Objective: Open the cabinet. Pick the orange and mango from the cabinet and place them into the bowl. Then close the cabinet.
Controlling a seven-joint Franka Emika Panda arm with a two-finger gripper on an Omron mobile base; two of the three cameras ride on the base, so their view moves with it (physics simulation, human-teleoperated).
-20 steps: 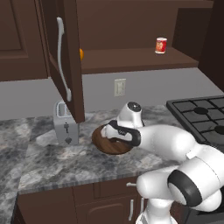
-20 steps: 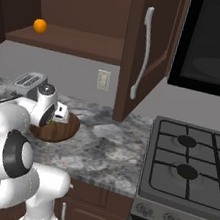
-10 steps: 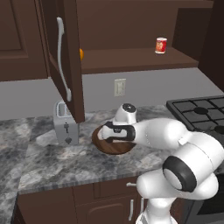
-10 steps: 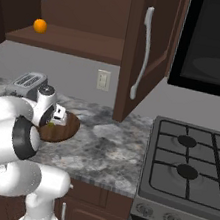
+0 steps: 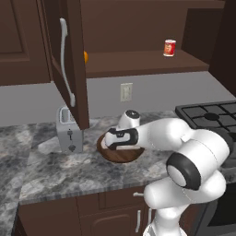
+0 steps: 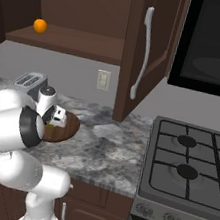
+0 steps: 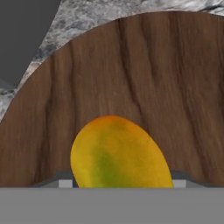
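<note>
The end effector (image 5: 112,139) hangs low over the bowl (image 5: 120,155), its jaws gripping the mango (image 7: 119,154), which is still being lowered to the wood. Best to lower the mango into the bowl and open the jaws to release it before reaching left to the orange (image 6: 40,26) on the open cabinet (image 5: 69,64) shelf.
</note>
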